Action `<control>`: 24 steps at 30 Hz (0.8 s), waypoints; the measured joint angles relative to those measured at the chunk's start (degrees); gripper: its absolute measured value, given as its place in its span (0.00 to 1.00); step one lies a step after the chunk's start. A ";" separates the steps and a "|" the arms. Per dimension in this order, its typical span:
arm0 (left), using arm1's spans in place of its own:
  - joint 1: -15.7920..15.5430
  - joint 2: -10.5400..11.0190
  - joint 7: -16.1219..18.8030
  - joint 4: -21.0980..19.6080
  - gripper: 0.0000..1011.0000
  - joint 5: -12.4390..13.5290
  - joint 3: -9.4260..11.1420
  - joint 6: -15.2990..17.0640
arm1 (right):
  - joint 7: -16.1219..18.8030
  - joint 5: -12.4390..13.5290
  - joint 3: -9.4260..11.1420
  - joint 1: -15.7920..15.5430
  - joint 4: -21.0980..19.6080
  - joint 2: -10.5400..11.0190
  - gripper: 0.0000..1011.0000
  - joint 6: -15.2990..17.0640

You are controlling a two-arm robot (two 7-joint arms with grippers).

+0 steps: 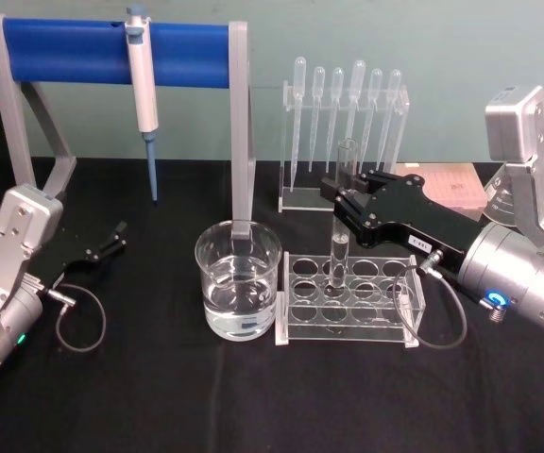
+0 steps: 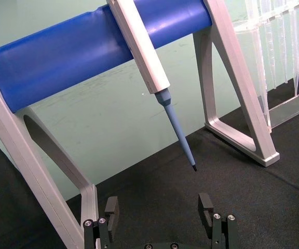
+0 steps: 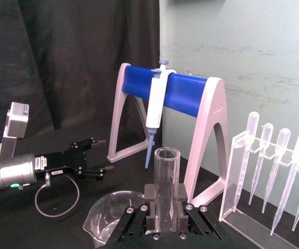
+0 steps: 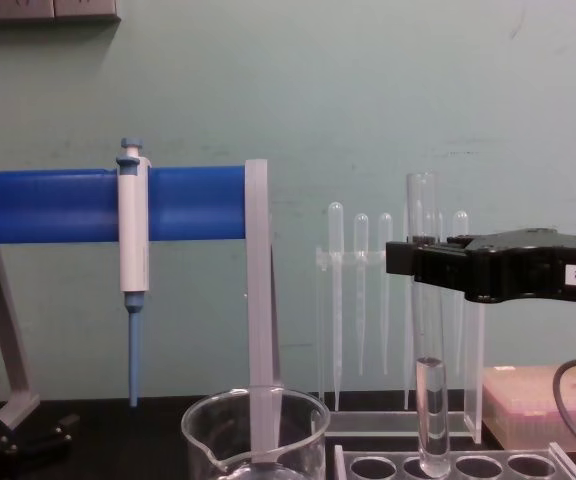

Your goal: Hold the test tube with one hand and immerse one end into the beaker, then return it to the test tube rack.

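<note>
Your left arm rests low at the table's near left, its left gripper (image 1: 116, 234) spread wide and empty. Your right arm reaches in level from the right above the rack (image 1: 348, 332). The right gripper (image 1: 344, 195) is clamped on the upright test tube (image 1: 338, 250), whose round bottom sits at a rack hole's mouth, with the beaker (image 1: 239, 274) just left of the rack.

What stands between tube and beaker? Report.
Nothing visible but the rack itself: the right gripper holds the tube, tip at a rack hole; the beaker stands beside the rack's left end. Left gripper idles far left.
</note>
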 joint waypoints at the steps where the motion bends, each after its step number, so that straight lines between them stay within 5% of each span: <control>1: 0.00 0.00 0.00 0.00 0.99 0.00 0.00 0.00 | 0.00 0.00 0.00 0.00 0.00 0.00 0.22 0.00; 24: 0.00 0.00 0.00 0.00 0.99 0.00 0.00 0.00 | 0.08 0.00 0.00 0.00 0.00 0.00 0.22 0.04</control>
